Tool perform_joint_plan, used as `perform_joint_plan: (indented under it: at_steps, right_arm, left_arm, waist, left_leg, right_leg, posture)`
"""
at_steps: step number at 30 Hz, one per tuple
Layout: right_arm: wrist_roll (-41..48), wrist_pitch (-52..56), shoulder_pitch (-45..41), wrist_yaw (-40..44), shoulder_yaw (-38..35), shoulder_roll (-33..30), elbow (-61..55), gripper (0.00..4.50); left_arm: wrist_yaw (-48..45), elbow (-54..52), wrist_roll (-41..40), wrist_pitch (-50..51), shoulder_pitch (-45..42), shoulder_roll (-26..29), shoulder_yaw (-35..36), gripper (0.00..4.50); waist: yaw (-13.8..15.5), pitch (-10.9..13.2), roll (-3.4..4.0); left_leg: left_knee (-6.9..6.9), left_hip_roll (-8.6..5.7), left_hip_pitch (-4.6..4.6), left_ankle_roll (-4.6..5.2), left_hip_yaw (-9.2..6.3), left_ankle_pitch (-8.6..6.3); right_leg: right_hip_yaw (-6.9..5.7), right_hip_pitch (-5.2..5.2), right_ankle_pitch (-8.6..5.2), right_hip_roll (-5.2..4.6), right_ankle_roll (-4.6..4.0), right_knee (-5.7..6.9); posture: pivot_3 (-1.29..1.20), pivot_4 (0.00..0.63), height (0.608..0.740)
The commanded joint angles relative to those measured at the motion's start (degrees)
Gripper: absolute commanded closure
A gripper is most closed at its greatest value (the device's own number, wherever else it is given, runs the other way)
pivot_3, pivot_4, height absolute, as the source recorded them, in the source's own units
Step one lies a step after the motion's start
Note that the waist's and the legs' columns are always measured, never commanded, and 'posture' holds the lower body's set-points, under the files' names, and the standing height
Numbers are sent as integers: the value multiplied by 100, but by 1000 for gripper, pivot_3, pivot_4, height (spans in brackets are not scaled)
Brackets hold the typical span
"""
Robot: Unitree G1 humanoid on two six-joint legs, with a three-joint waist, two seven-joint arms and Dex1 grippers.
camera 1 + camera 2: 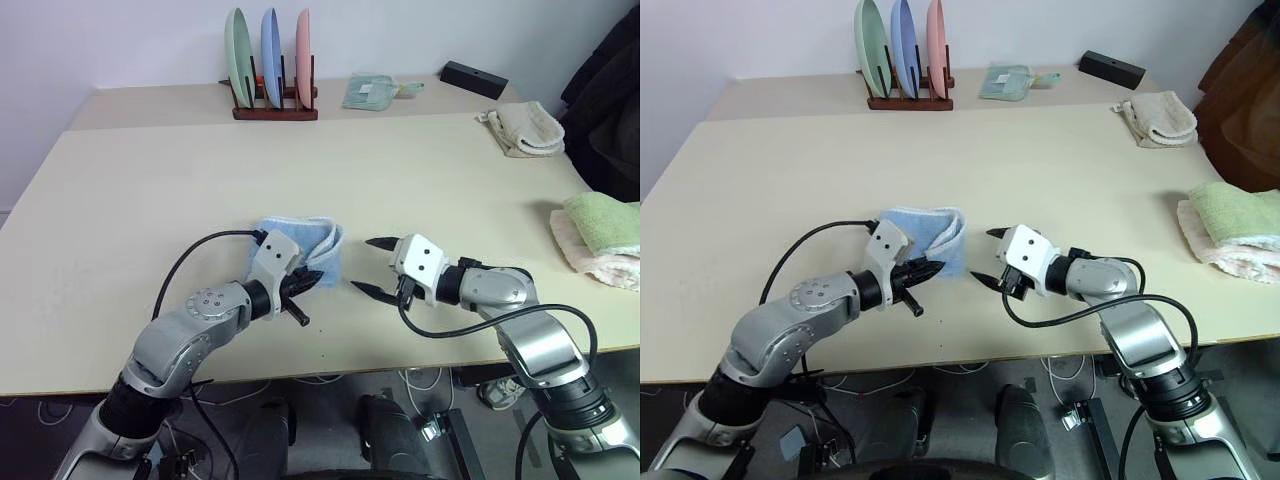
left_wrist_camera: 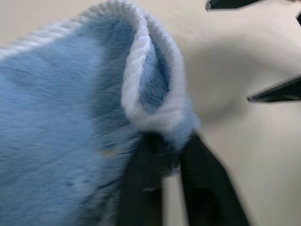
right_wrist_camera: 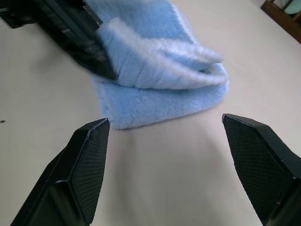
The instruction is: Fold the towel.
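While a folded edge of the towel (image 1: 300, 240) is pinched by the left gripper (image 1: 303, 283), the fold is judged half made. That grip looks closed on the whitish trim, though blur in the wrist view leaves it uncertain. Just right of the towel, the right gripper (image 1: 372, 266) is held wide open and empty, aimed at the towel's near end. Edges should be lined up before release, and the layer laid flat, not bunched. Far behind the towel, a plate rack (image 1: 273, 100) is left untouched.

Towel (image 1: 300, 240) light blue, whitish trim; table (image 1: 150, 190) beige; plates (image 1: 268, 45) green, blue, pink.
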Motion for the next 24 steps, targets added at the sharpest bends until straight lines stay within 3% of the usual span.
perform_joint_plan:
  at_steps: [1,4,5,7,9,10,14,20,24]
  right_arm:
    - [-100,-89,-104,-45,-118,-69,-101,596]
    - [-36,-49,-209,26,-232,-104,70,1506]
    - [57,-2,-248,70,-279,-88,70,1912]
    - [195,118,-364,76,-353,-12,84,2959]
    - [271,221,-493,29,-400,81,116,3958]
    - [378,306,-590,-42,-439,217,114,4498]
    - [664,866,-988,-457,-441,856,76,4500]
    - [371,1229,-1533,-1184,11,1889,876,4500]
    - [-54,921,-1370,-1173,545,2059,1688,4500]
  left_arm:
    - [-311,-488,-245,47,187,171,467,2153]
    - [-1006,-913,-1202,-62,622,492,1612,647]
    - [-1097,-907,-1490,-30,737,572,2024,629]
    - [-943,-731,-1755,-15,803,588,2658,786]
    - [-640,-538,-1751,-31,762,555,3060,1537]
    - [-455,-440,-1527,-111,700,552,3142,2118]
    - [4,-248,-662,-381,449,478,2729,4097]
    - [57,354,899,-1002,214,322,1240,4097]
    - [109,1210,1595,-1329,130,46,695,4097]
  waist:
    - [-11,0,0]
    - [-82,1,1]
    - [-84,2,2]
    - [-77,2,2]
    - [-73,2,2]
    - [-73,2,2]
    - [-61,2,1]
    - [-77,1,1]
    - [-82,0,4]
  left_leg:
    - [0,0,0,0,0,0]
    - [-2,2,0,0,-1,0]
    - [-3,3,0,0,0,0]
    - [-4,5,0,0,-2,0]
    - [-2,4,0,0,-1,0]
    - [1,4,0,0,-1,0]
    - [1,2,1,0,-4,0]
    - [-3,-2,1,-2,-3,1]
    - [-7,-2,1,-2,-1,1]
  right_leg:
    - [0,0,0,0,0,0]
    - [0,-2,-4,0,-7,1]
    - [0,-6,-4,0,-8,2]
    - [-1,-8,-5,1,-9,5]
    - [-1,-6,-5,0,-9,6]
    - [-1,-5,-4,1,-8,6]
    - [-1,-1,3,1,5,5]
    - [0,-4,7,1,10,5]
    - [1,-8,8,2,10,5]
  posture:
    - [0,150,740]
    - [0,150,740]
    - [0,150,740]
    - [0,150,740]
    - [0,150,740]
    - [0,150,740]
    - [0,150,740]
    - [0,150,740]
    - [0,150,740]
